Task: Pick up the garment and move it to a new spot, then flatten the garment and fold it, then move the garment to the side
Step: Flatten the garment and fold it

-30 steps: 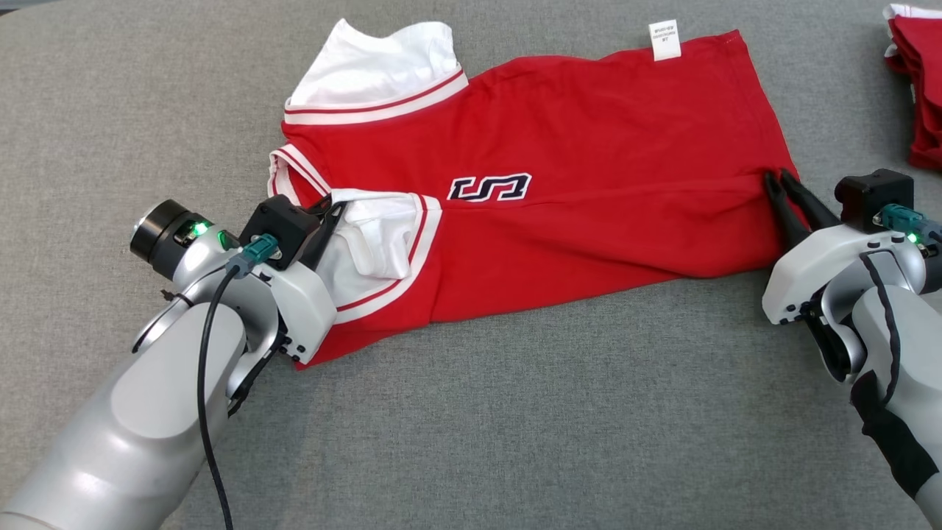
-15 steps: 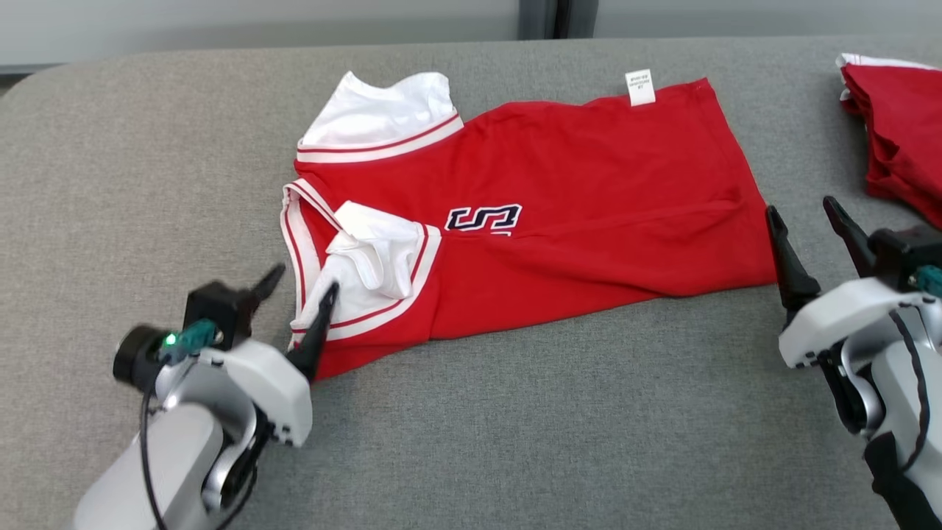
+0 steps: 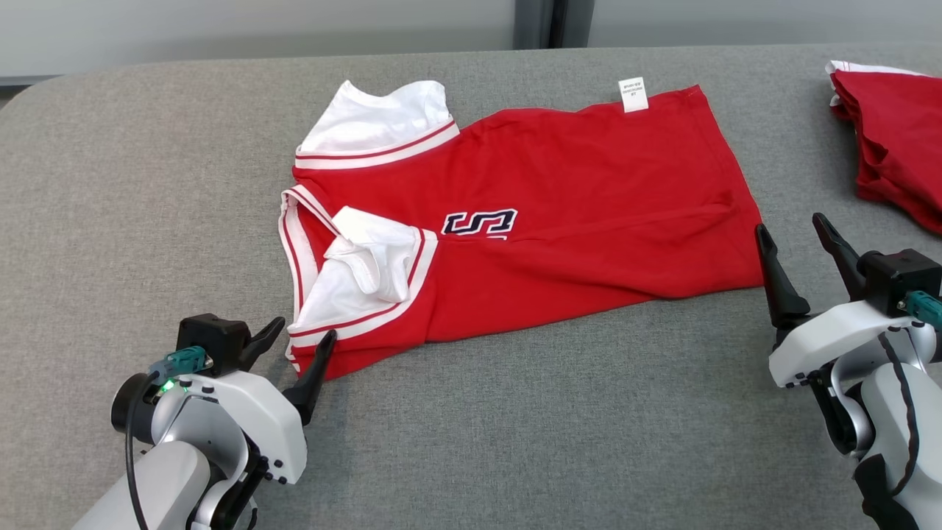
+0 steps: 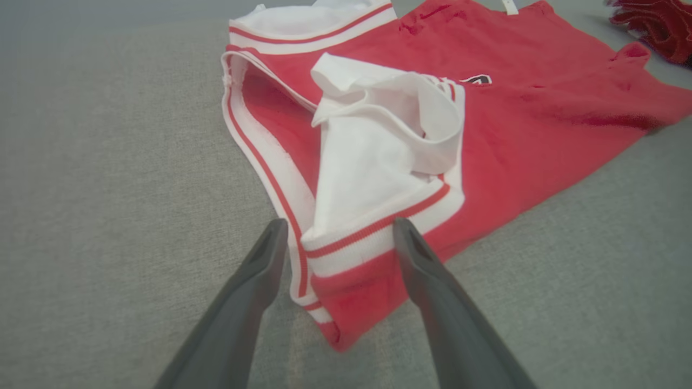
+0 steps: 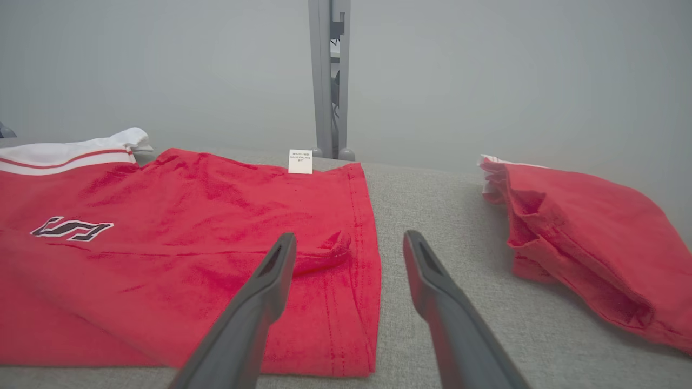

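I held my left gripper [image 3: 306,328] and right gripper [image 3: 788,223] wide and empty, one at each end of the garment [image 3: 574,221], probably ready to fold it.

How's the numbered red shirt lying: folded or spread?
Partly folded: the red shirt lies flat on the grey table, but its near white sleeve is turned over onto the body; far sleeve lies spread.

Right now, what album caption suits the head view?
Left end effector and right end effector, both open, flank a red shirt on a grey table.
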